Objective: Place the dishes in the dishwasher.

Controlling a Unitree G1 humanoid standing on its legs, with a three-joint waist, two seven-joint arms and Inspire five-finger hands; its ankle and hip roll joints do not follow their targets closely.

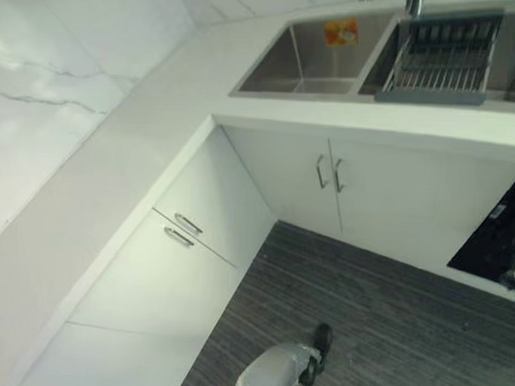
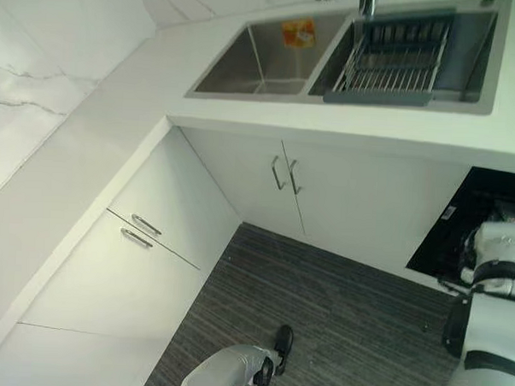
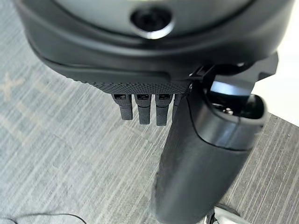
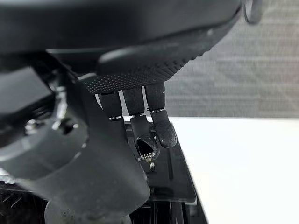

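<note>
- Left eye view: a kitchen corner with a white L-shaped counter (image 1: 131, 145), marble-look wall panels and a grey striped floor (image 1: 380, 327). Far ahead of the left hand (image 1: 317, 354), which hangs low over the floor with fingers pointing down, a double steel sink (image 1: 297, 62) is set into the counter. A dark dish rack (image 1: 443, 60) sits in the basin on the right. An orange-and-yellow label (image 1: 341, 31) is stuck on the back wall of the other basin; its print is too small to read. White cabinet doors (image 1: 284, 181) with metal handles stand below. No dishes can be made out in the rack.
- Right eye view: the same scene, with the open dishwasher (image 2: 474, 224) as a dark opening under the counter, just beside the raised right arm. A small pale tag sits on its dark front edge, unreadable.
- Left wrist view: the left hand's fingers (image 3: 142, 109) hang straight and relaxed beside the thumb, holding nothing, over the grey floor.
- Right wrist view: the right hand (image 4: 140, 93) holds nothing; its fingers (image 4: 161, 126) are loosely bent, tips apart from the thumb. Just past them is the dishwasher's dark edge, with white counter beside it.
</note>
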